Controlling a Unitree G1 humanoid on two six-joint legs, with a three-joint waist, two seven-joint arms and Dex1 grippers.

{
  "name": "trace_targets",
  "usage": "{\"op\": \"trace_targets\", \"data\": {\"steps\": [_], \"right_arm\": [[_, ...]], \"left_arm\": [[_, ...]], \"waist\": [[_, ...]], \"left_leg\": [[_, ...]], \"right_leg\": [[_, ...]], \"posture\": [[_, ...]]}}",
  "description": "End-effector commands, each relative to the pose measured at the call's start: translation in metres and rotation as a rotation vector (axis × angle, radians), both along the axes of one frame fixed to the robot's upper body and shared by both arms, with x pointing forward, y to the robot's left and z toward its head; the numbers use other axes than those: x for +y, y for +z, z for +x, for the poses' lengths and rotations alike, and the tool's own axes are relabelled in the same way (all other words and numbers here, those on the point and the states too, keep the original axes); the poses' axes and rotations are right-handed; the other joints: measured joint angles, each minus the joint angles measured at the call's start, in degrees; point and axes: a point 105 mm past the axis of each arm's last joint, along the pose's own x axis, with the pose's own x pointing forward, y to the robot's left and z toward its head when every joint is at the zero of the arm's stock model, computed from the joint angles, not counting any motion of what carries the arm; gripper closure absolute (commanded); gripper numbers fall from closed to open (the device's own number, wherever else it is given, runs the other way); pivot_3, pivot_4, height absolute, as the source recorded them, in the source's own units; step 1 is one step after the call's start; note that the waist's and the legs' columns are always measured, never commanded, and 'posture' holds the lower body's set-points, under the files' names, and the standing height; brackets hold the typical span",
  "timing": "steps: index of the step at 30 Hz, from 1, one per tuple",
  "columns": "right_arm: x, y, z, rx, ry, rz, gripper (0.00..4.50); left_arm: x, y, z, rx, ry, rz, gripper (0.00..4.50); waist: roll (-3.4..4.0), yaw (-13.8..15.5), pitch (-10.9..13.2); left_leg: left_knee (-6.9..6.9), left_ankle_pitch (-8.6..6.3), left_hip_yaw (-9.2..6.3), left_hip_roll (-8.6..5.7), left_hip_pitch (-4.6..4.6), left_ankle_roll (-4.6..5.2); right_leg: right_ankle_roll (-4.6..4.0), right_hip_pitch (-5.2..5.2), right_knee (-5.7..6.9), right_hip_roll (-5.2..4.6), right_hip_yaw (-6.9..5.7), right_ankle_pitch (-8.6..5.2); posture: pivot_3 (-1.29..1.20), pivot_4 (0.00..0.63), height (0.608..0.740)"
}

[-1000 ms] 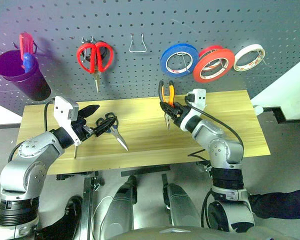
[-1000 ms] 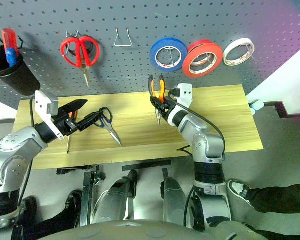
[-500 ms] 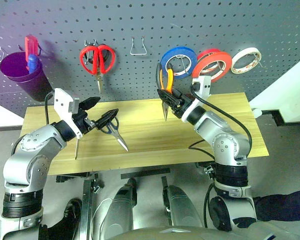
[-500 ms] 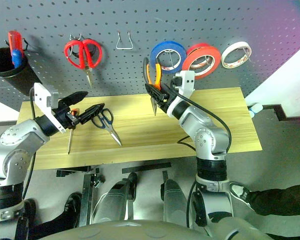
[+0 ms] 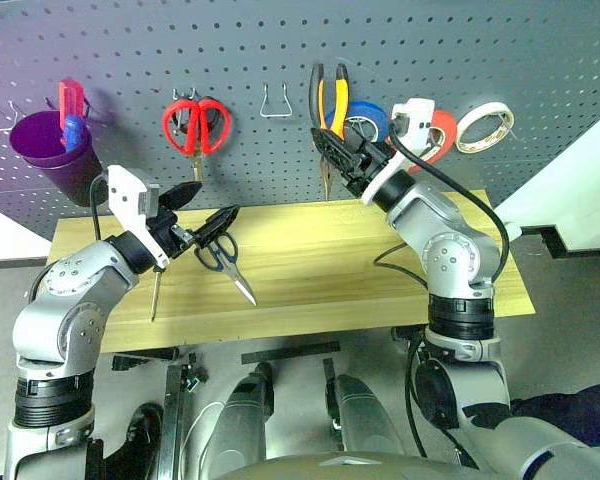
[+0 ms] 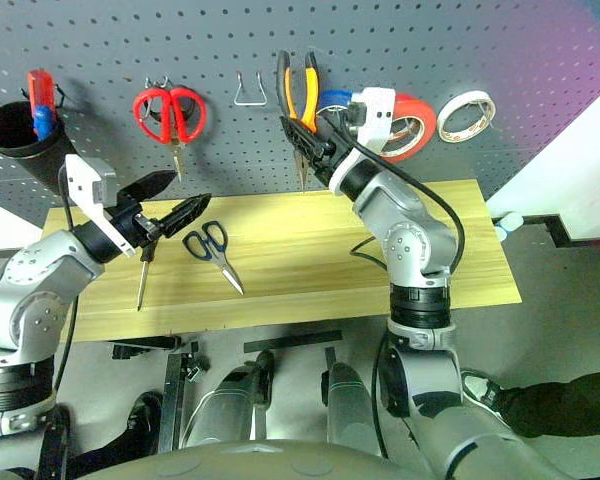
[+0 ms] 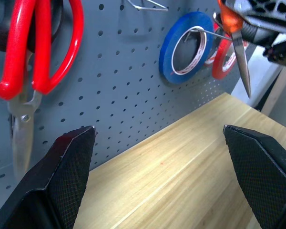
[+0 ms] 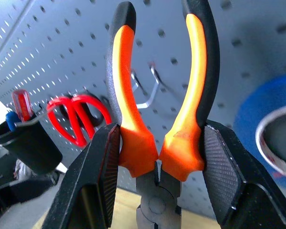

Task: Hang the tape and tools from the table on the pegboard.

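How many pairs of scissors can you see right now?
3. Red scissors hang on the pegboard; dark-handled scissors lie on the table beneath the open left gripper. A black-handled pair hangs partly hidden behind the red ones.

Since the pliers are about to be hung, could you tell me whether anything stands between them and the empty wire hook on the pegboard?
Nothing visible does. The right gripper holds the pliers handles-up before the pegboard, beside the empty wire hook; the gap between them shows bare board.

Pegboard (image 5: 460, 40): matt grey perforated panel. Table (image 5: 310, 270): smooth light wood planks. Pliers (image 8: 162, 109): glossy orange-and-black plastic handles, dark metal joint. Fingers (image 7: 69, 167): black, finely textured pads. Red-handled scissors (image 7: 33, 52): glossy plastic, metal blades.
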Motion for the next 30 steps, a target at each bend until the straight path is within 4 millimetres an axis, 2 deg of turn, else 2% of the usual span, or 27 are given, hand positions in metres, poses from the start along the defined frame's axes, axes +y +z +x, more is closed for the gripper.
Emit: {"op": "trace_targets", "data": {"steps": [1,4,15,25,30], "right_arm": [[0.010,0.028,-0.003,-0.114,0.029,0.026,2.40],[0.013,0.035,0.002,-0.137,0.033,0.046,2.40],[0.036,0.058,0.014,-0.214,0.071,0.099,2.40],[0.052,0.070,0.019,-0.262,0.100,0.115,2.40],[0.054,0.073,0.029,-0.277,0.080,0.098,2.40]], "left_arm": [[0.002,0.014,-0.005,-0.058,0.002,0.007,0.00],[0.005,0.023,-0.006,-0.083,0.016,0.011,0.00],[0.000,0.039,-0.011,-0.134,0.025,0.005,0.00],[0.003,0.034,-0.014,-0.125,0.049,0.005,0.00],[0.003,0.033,-0.014,-0.122,0.050,0.003,0.00]], "waist": [[0.00,0.0,-0.3],[-0.03,0.1,-0.7],[-0.07,0.2,-2.4],[-0.03,0.4,-3.6],[-0.02,0.6,-3.8]], "left_leg": [[0.00,0.00,0.00,0.00,0.00,0.00],[0.00,0.01,0.00,0.00,0.00,-0.01],[0.01,0.03,0.00,0.01,0.04,-0.06],[0.03,0.04,0.00,0.01,0.11,-0.07],[0.05,0.05,0.00,0.01,0.11,-0.08]], "right_leg": [[0.00,-0.01,0.00,0.00,0.00,0.00],[0.00,-0.01,0.03,0.01,0.00,0.00],[0.00,0.00,0.08,0.02,-0.02,0.00],[0.00,0.06,0.11,0.03,-0.02,0.00],[0.00,0.06,0.13,0.03,-0.02,0.00]], "posture": [[-0.03,0.187,0.740],[-0.02,0.172,0.740],[0.04,0.134,0.740],[0.06,0.134,0.740],[0.07,0.135,0.740]]}}
